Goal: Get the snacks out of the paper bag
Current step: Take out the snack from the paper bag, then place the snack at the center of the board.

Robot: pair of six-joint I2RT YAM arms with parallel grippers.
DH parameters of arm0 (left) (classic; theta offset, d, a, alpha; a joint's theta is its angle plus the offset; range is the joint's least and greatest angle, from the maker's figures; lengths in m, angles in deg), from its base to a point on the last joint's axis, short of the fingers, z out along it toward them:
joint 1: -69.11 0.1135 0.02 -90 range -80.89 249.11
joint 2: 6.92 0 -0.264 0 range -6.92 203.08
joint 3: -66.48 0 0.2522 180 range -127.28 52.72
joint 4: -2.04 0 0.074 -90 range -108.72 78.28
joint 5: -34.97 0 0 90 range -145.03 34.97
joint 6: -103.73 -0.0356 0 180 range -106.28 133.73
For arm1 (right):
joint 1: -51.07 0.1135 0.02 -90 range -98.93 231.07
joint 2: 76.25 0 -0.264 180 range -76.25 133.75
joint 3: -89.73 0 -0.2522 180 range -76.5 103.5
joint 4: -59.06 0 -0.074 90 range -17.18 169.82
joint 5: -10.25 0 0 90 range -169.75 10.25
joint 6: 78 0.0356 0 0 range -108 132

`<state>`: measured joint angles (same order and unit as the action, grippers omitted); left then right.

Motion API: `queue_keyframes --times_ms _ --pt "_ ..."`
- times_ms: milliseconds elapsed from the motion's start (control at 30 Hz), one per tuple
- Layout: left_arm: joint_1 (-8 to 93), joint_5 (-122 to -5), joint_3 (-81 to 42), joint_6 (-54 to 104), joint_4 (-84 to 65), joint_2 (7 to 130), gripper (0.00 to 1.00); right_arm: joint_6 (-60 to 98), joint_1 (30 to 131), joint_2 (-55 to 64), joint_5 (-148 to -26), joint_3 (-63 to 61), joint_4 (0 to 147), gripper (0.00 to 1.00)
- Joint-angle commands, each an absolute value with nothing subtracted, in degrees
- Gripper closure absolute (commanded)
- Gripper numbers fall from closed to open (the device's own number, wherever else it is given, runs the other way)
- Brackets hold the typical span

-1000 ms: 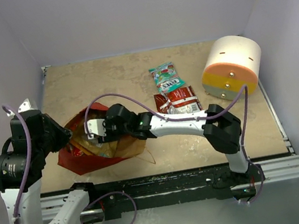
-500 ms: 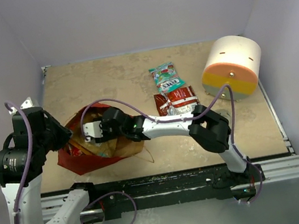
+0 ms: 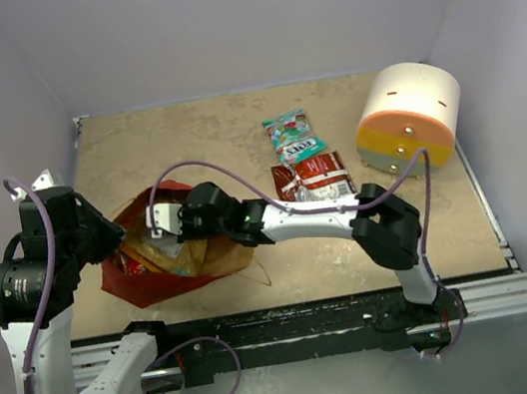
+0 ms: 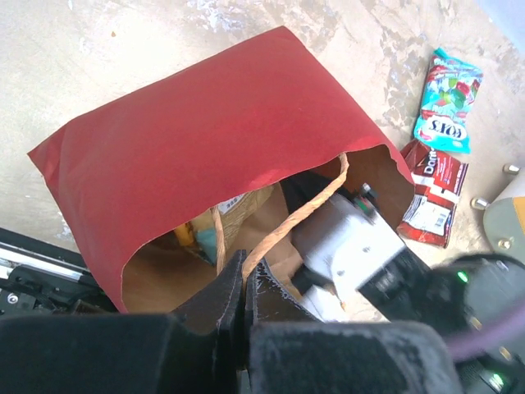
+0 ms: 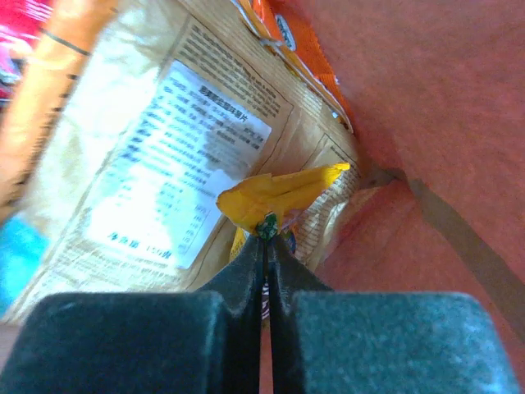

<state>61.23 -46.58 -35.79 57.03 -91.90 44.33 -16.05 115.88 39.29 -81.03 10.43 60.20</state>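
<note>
Okay so the right fingers (image 5: 264,246), clamped on a yellow snack packet (image 5: 279,193) inside the paper bag (image 4: 205,123) by the desk's near-left corner, just eased back a touch, looks like pull-out's starting, while the left fingers (image 4: 244,283) pinch the string handle (image 4: 303,209).

The overhead view has even, soft light and is sharp, with faint shadows on the tabletop (image 3: 193,138). The left wrist view is bright, and the left hand (image 4: 244,283) is a dark blur at bottom centre. Inside the bag (image 5: 426,123) the light is warm and reddish. The packet (image 5: 164,164) blurs toward the left edge, as does the right hand (image 5: 267,242) at the bottom.
</note>
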Motion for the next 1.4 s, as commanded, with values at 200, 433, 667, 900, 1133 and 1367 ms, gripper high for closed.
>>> queue_keyframes --times_ms 200,433,667,900,1133,1367 --pt "61.29 -43.18 -32.57 58.34 -85.03 41.12 1.00 -5.68 115.95 16.02 -91.30 -3.15 56.92 1.00" --pt "61.28 -41.81 -32.01 58.40 -84.82 41.15 1.00 3.23 115.99 -3.67 -84.23 -7.42 67.42 1.00" --pt "61.23 -41.41 -29.22 59.52 -84.10 37.59 1.00 14.43 115.89 -20.27 -58.65 -15.32 74.62 1.00" --pt "61.26 -42.14 -30.71 59.30 -83.91 36.90 1.00 40.30 106.94 -15.84 -42.37 -13.92 98.17 1.00" --pt "61.33 -44.05 -31.73 58.10 -83.01 37.17 1.00 40.60 94.79 -0.46 -47.03 -9.62 104.70 1.00" --pt "61.22 -44.87 -32.03 57.73 -83.15 36.38 0.96 36.21 85.29 10.95 -51.15 -5.10 104.88 1.00"
